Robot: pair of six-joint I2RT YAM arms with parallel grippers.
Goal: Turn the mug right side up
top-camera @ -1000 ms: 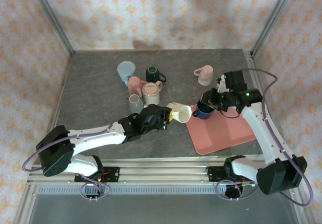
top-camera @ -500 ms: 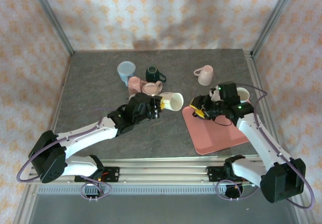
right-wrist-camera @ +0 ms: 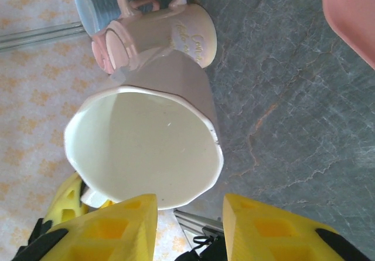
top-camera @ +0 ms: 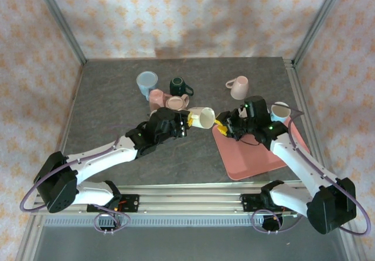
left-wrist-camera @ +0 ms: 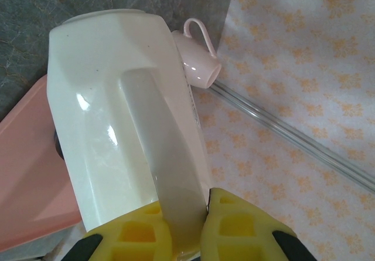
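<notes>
Left pincer (top-camera: 185,127) clamped on cream mug (top-camera: 204,118) by the handle, mug sideways, mouth toward 3 o'clock. Right pincer (right-wrist-camera: 190,220) apart at its rim; should straddle the wall squarely before closing.

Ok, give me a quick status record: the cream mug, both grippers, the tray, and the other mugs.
cream mug: off the table, lying sideways, mouth toward the right gripper
left gripper: shut on the cream mug
right gripper: open, fingers apart at the mug's rim; contact unclear
tray: pink, flat on the table under the right arm
mug cluster: several mugs grouped behind the left gripper
pink mug: stands apart, beyond the tray
task state: mug not yet upright
</notes>
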